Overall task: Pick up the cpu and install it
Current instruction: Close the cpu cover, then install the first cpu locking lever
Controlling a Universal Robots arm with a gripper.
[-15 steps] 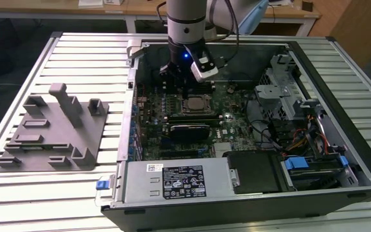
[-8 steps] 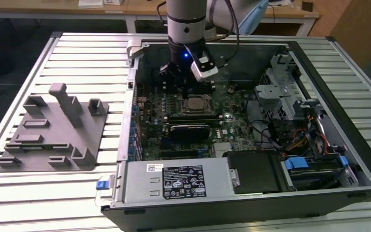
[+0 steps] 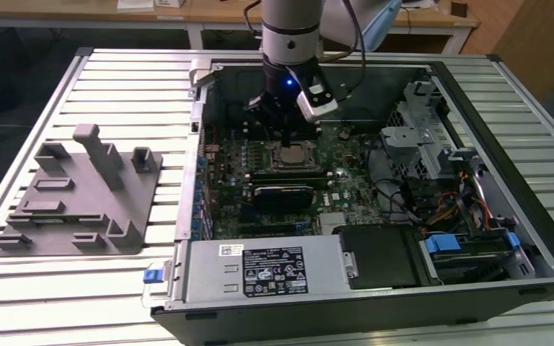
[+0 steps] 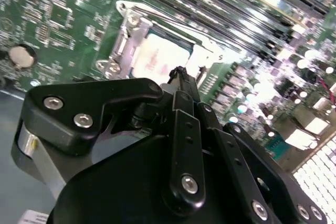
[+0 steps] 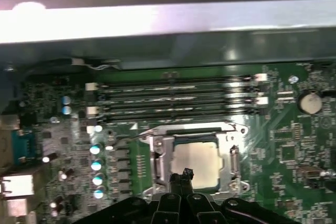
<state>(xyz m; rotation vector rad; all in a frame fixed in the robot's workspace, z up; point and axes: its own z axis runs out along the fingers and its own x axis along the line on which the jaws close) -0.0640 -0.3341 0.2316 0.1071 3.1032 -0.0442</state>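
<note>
The cpu lies flat inside the square metal socket frame on the green motherboard of the open computer case. In both wrist views its silvery top shows within the frame. My gripper hangs just above the socket's edge, inside the case. Its black fingers come together to one tip with nothing between them. That tip sits over the socket's rim, beside the chip. I cannot tell whether it touches the frame.
A grey fixture with upright posts stands on the slatted table at the exterior view's left. Inside the case are memory slots, a black rectangular module, the power supply and a drive cage with cables.
</note>
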